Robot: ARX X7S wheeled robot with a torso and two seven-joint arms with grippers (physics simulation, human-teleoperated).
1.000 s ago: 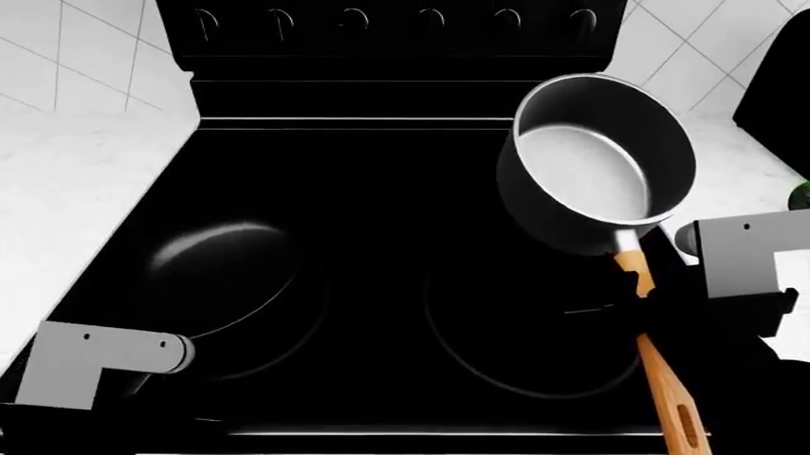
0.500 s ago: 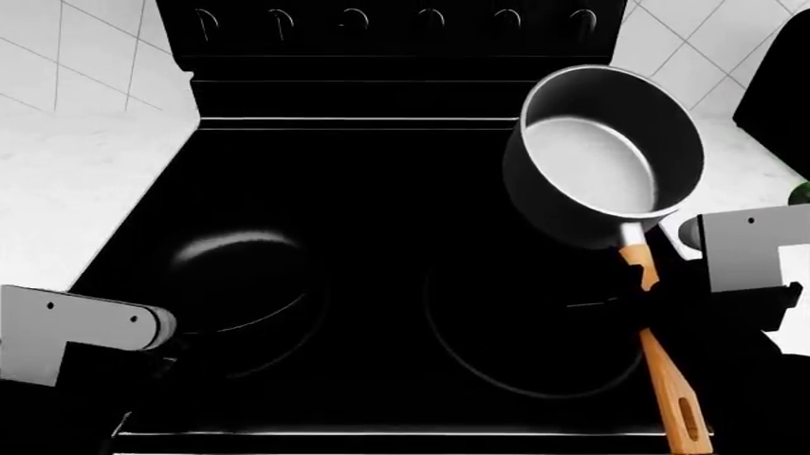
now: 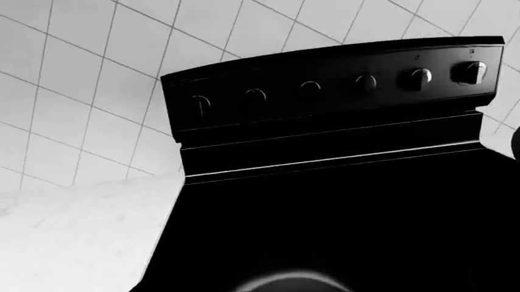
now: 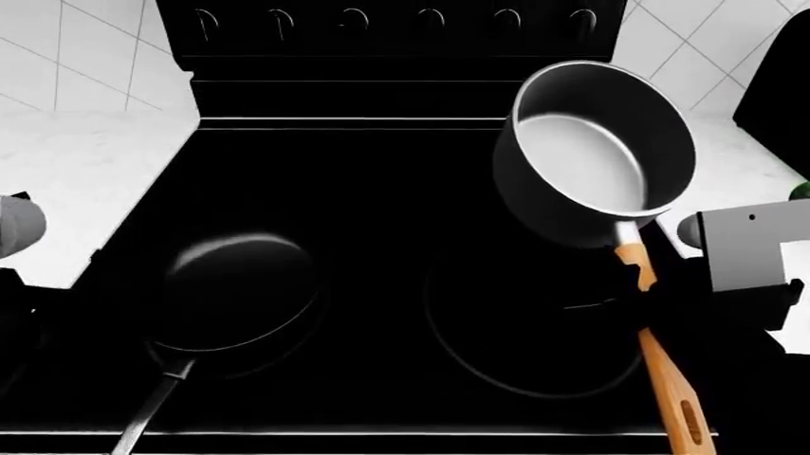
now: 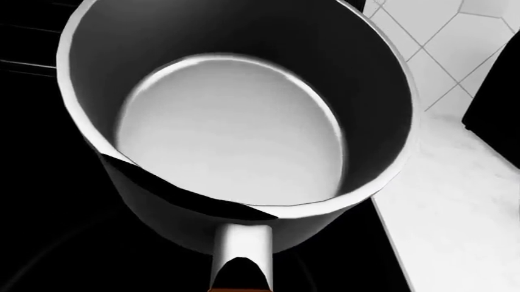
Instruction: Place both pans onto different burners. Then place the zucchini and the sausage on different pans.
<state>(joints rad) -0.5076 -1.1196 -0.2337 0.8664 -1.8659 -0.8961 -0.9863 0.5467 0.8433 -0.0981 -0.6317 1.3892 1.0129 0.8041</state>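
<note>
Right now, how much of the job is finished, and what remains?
The frying pan already sits on the front-left burner, the left arm clear of it. The right arm holds the saucepan by its wooden handle, apparently raised and tilted near the stovetop's back right, not yet set down. Zucchini and sausage are left; only a green sliver shows at the right edge.

This is a home kitchen, rendered in simulation. A glossy black flat glass stovetop with faint circular burner rings fills the middle, backed by a raised black control panel carrying a row of round knobs. White square wall tiles rise behind the panel, and pale speckled white countertops flank the stove. A deep grey steel saucepan and a shallow black frying pan are cookware.
</note>
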